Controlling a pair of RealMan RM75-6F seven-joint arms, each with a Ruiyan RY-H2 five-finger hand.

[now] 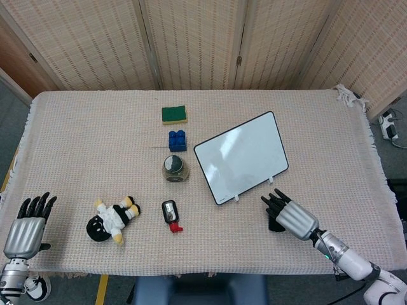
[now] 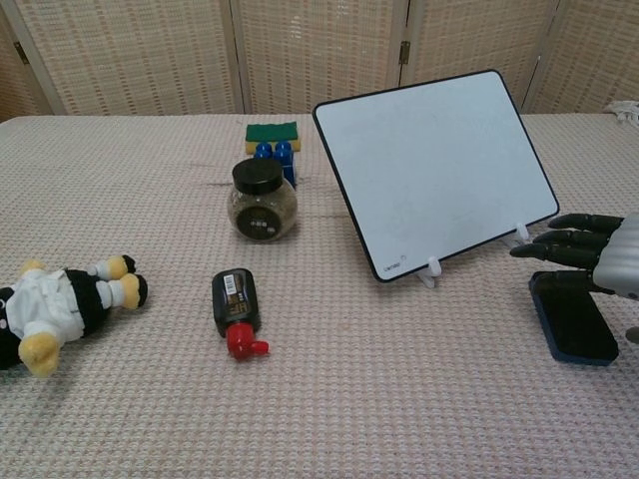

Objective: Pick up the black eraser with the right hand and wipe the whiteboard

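The black eraser [image 2: 572, 324] lies flat on the cloth, right of the whiteboard's foot. In the head view only its near-left part [image 1: 274, 224] shows under my right hand. That hand [image 1: 290, 215] hovers low over the eraser's far end with its fingers [image 2: 559, 246] stretched out and apart, pointing left; it holds nothing. Whether the thumb touches the eraser I cannot tell. The whiteboard [image 1: 241, 157] leans back on two small white stands [image 2: 427, 271], its face [image 2: 439, 165] blank. My left hand [image 1: 27, 223] hovers open at the front-left table edge.
Left of the board stand a black-lidded jar [image 2: 264, 201], blue bricks [image 1: 177, 140] and a green sponge [image 1: 173, 114]. A small black bottle with a red cap [image 2: 237, 310] and a plush doll [image 1: 112, 220] lie toward the front left.
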